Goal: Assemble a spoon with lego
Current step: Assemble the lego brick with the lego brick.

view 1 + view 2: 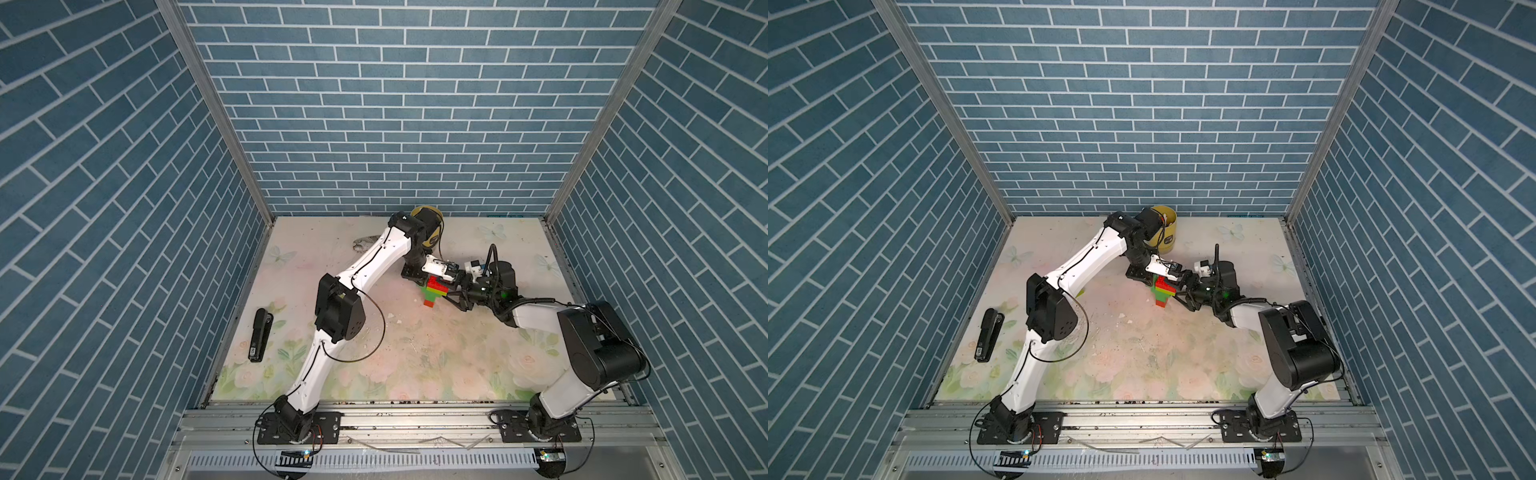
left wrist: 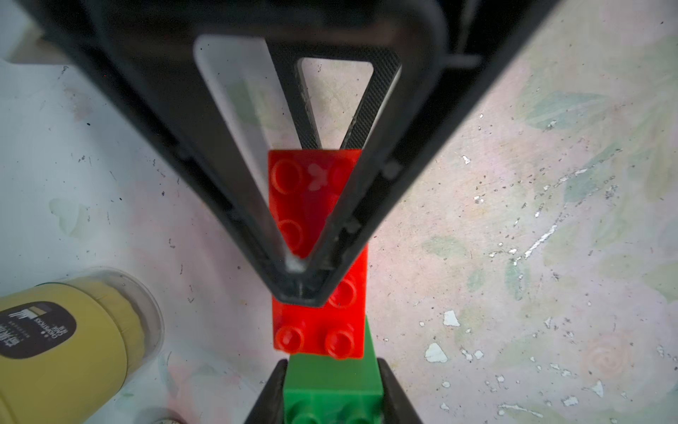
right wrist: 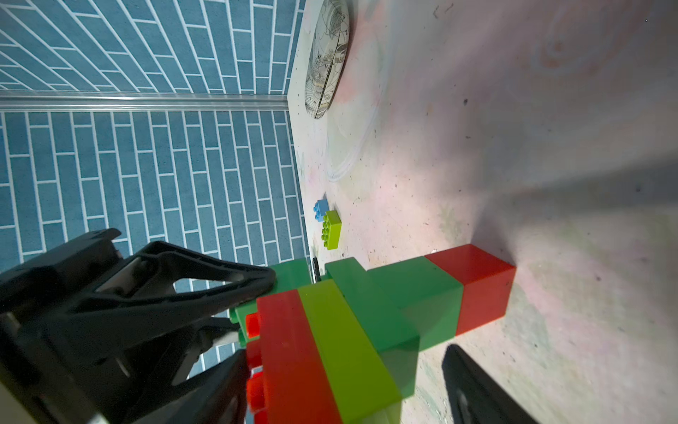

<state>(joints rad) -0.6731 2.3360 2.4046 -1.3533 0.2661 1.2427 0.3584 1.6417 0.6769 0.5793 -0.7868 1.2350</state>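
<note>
Cup [image 2: 55, 348] label reads "CHOPSTICKS CAFE" (upside down here). Left gripper [image 2: 299, 282], tips apart, holds a green brick [image 2: 315, 325] of spoon [image 3: 367, 330]; right gripper [image 2: 331, 367] straddles green brick [image 2: 330, 389], clamped or not unclear.

Top views: high up and far away, looking down on the whole table [image 1: 415, 365]; both show nearly the same.
Left wrist: very close, looking straight down on the spoon [image 2: 319, 330].
Right wrist: very close, beside the spoon [image 3: 367, 330].
Shared: spoon in every view.

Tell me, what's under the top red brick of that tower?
A lime brick, then green bricks, then a red foot brick. The top red brick covers the lime one's studs.
</note>
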